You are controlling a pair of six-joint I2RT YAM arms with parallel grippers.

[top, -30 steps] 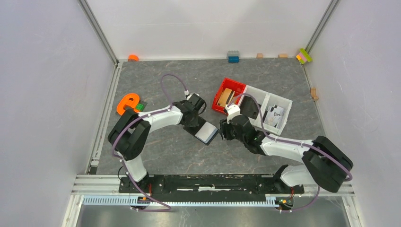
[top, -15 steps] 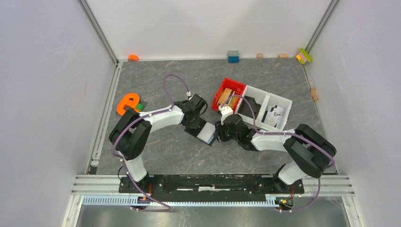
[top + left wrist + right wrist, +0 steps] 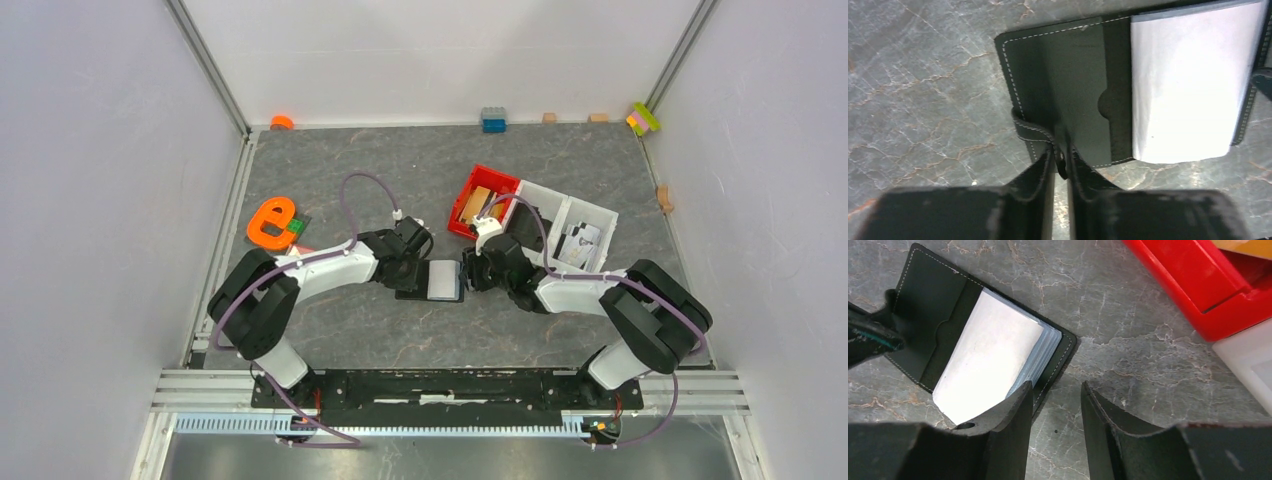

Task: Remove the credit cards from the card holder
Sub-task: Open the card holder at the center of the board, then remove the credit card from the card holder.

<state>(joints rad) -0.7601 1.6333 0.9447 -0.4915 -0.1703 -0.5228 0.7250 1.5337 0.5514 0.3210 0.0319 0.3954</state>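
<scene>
Both arms reach inward and low over the grey marbled counter (image 3: 340, 330), elbows bent, and meet near the centre of the top view. The left pincer (image 3: 416, 268) comes from the left of the frame and the right pincer (image 3: 466, 274) from the right. Between them the card holder (image 3: 410, 292) lies open and flat on the counter, with the pale stack of credit cards (image 3: 443, 280) in its right half. Just beyond the right arm, toward the upper right of the top view, stand a red bin (image 3: 478, 205) and an adjoining white bin (image 3: 575, 235). An orange letter-shaped toy (image 3: 270, 222) lies well apart at the left, and nothing lies between either arm and the card holder. In the left wrist view the left pincer (image 3: 1061, 161) is drawn narrow and pinches the snap strap at the lower edge of the card holder (image 3: 1073, 85), beside the credit cards (image 3: 1188, 85). In the right wrist view the right pincer (image 3: 1055, 390) stands partly open and grips nothing. One of its fingers (image 3: 1013, 415) overlaps the near corner of the credit cards (image 3: 988, 350) at the edge of the card holder (image 3: 933, 305).
</scene>
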